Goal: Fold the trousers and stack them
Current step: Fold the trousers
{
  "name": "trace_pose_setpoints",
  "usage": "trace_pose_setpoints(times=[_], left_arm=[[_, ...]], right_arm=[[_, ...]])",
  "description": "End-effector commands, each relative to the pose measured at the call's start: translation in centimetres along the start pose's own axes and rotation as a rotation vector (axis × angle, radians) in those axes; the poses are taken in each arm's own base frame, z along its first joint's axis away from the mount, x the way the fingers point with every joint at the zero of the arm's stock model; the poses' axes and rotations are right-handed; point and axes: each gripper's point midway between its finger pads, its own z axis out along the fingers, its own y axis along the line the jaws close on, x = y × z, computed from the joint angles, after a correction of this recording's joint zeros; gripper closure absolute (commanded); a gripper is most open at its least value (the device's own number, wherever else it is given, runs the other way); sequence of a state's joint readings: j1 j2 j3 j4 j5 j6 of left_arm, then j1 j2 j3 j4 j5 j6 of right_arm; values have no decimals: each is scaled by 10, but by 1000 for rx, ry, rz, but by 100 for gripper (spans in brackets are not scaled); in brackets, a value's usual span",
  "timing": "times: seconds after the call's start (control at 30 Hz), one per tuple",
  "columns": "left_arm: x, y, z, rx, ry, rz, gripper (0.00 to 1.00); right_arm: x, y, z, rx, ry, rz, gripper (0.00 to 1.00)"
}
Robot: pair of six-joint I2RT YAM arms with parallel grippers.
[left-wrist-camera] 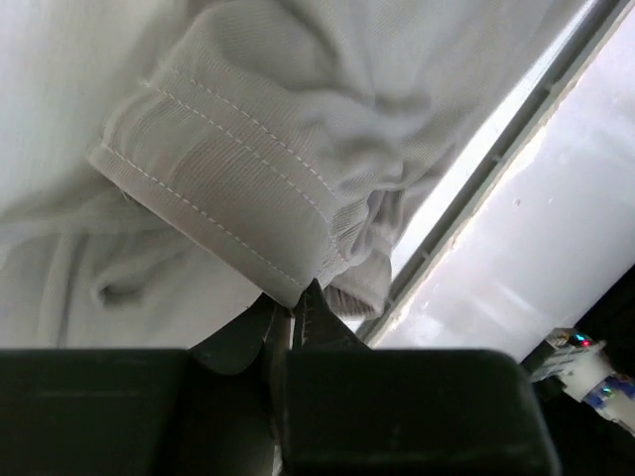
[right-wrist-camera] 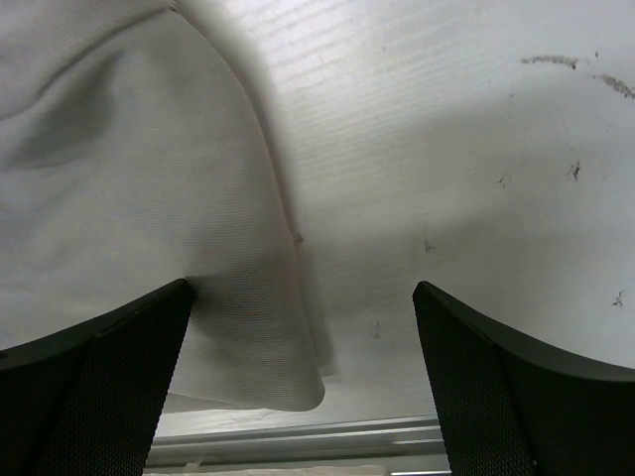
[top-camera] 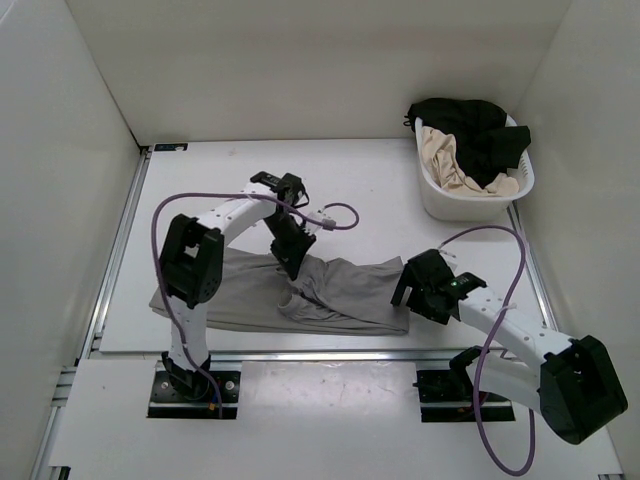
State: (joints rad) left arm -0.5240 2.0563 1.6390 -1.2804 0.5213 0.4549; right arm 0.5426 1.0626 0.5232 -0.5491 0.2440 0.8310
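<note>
The grey trousers (top-camera: 330, 295) lie crumpled and partly folded along the near edge of the white table. My left gripper (top-camera: 293, 262) is shut on a stitched hem of the trousers (left-wrist-camera: 228, 178), with the cloth pinched at the closed tips of the gripper (left-wrist-camera: 296, 300). My right gripper (top-camera: 408, 290) is open at the right end of the trousers. In the right wrist view the gripper (right-wrist-camera: 303, 290) is low over the table, and a corner of the trousers (right-wrist-camera: 198, 288) lies between its fingers, against the left finger (right-wrist-camera: 109, 367).
A white basket (top-camera: 450, 205) stands at the back right, holding a black garment (top-camera: 470, 130) and a beige garment (top-camera: 450, 155). A metal rail (top-camera: 330, 355) runs along the table's near edge. White walls enclose the table.
</note>
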Motion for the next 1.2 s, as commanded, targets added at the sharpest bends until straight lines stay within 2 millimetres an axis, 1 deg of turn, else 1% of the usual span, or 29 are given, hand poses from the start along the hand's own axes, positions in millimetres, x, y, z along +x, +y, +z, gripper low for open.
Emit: trace_pose_setpoints(times=[0.0,0.03,0.07,0.13,0.17,0.23,0.3,0.33,0.4,0.43,0.47,0.5,0.57,0.6,0.63,0.7,0.73,0.77,0.8,0.83,0.87,0.93,0.97,1.0,1.07,1.1,1.13,1.17], left_arm=[[29,-21,-33,-77,-16,16,86],[40,-24,-29,-68,3,5,86],[63,-27,-17,-39,61,-21,86],[85,-34,-5,-23,121,-35,86],[99,-37,4,-2,166,-37,86],[103,-38,5,4,176,-34,86],[110,-37,10,17,200,-37,86],[112,-34,13,18,220,-37,86],[113,-31,19,25,235,-45,86],[108,-27,23,44,223,-60,84],[102,-26,23,43,197,-49,71],[98,-18,22,37,175,-64,65],[87,-16,14,38,125,-65,55],[87,-15,13,46,114,-75,49],[86,-12,8,45,104,-79,38],[81,-12,-4,44,69,-66,32],[72,-7,-15,31,19,-67,28],[64,-7,-25,23,-24,-58,24],[53,-2,-30,8,-68,-51,20],[41,-2,-36,5,-111,-37,18],[23,2,-46,-19,-168,0,15],[11,1,-42,14,-177,9,15],[5,-1,-37,35,-181,21,15],[0,4,-28,56,-179,14,18],[-4,9,-16,62,-172,-5,22],[-1,14,-5,70,-158,-16,25],[0,20,1,57,-151,-30,30],[-2,24,6,52,-161,-33,43]], right_arm=[[5,-1,0,-13,13,6,3],[6,-3,-2,-10,15,5,3],[6,-3,-2,-10,15,5,3],[10,-8,-3,7,32,-9,3],[11,-10,-3,14,38,-11,3],[9,-8,-6,6,31,-20,3],[10,-9,-6,13,37,-21,3],[10,-9,-6,13,37,-22,3],[11,-4,-8,-23,46,-38,2],[9,4,-8,-56,41,-34,2],[14,7,-8,-82,63,-44,2],[14,7,-8,-82,63,-44,2],[18,5,-7,-82,76,-46,3],[18,5,-7,-82,76,-46,4],[17,6,-8,-89,69,-55,4],[18,4,-8,-83,76,-56,4],[18,4,-8,-83,76,-56,4],[19,3,-10,-82,77,-56,6],[19,3,-10,-82,76,-66,7],[20,5,-11,-97,79,-65,8],[24,4,-9,-103,92,-65,9],[33,4,-8,-120,111,-74,11],[31,5,-9,-128,103,-73,11],[35,3,-9,-134,110,-73,11],[39,2,-7,-139,120,-73,13],[42,3,-6,-149,130,-73,16],[40,5,-6,-159,120,-72,18],[44,5,-3,-165,136,-73,22]])
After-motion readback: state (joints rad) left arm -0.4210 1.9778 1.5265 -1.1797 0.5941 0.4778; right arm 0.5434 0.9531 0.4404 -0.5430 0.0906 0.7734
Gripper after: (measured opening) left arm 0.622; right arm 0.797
